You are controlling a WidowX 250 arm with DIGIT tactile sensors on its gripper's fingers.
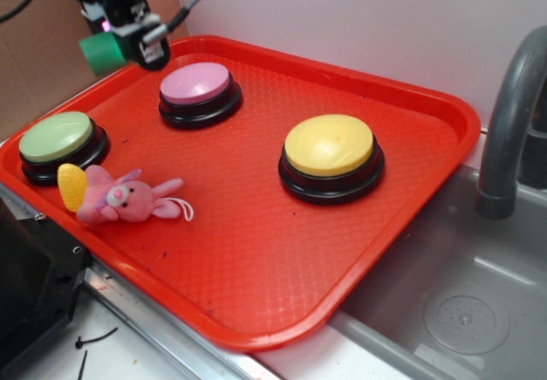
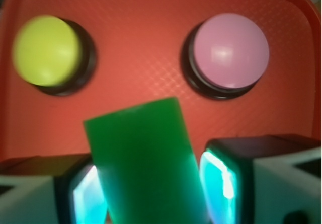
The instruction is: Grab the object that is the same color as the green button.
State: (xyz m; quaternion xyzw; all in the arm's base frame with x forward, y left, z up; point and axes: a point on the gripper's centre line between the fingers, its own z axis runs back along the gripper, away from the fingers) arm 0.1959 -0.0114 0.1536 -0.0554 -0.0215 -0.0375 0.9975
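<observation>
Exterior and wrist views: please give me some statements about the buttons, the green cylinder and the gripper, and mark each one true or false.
1. The small solid green cylinder sits between the gripper fingers. True.
2. The cylinder lies on the red plastic tray. False: it is held above the tray's far corner.
3. The pink plush toy lies beside the round pale-green dome button. True.
4. The round yellow dome button is next to the plush toy. False: it sits apart, toward the sink side.
5. The round pink dome button is on the tray. True.
</observation>
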